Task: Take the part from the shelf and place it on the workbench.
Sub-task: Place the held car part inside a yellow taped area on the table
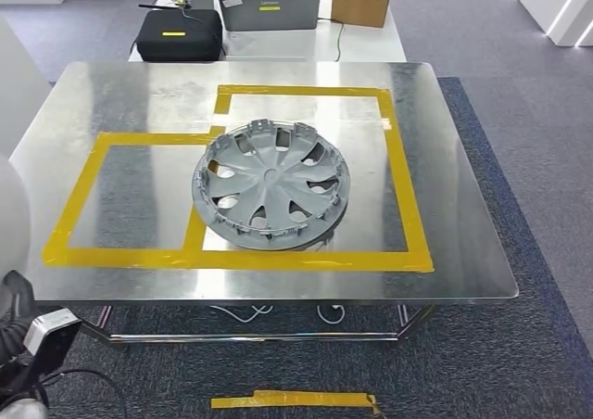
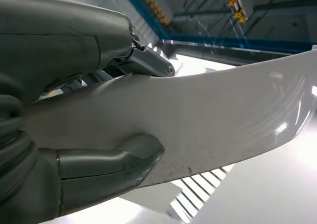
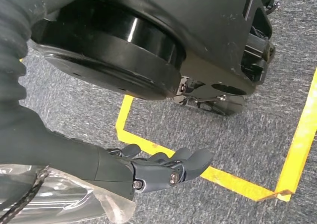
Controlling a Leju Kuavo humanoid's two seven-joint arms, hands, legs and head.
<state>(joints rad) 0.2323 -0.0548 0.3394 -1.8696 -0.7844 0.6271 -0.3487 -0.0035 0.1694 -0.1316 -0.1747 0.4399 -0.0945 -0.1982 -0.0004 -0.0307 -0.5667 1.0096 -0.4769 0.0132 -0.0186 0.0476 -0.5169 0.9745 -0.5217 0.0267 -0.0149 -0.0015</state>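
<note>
grey part (image 1: pixel 271 184) on workbench (image 1: pixel 461 224)

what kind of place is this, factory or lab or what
Probably a robotics test lab or demo room, not a factory line. A steel workbench carries yellow tape marking zones around a grey hubcap, the floor is grey carpet, and a laptop sits on a table behind.
</note>
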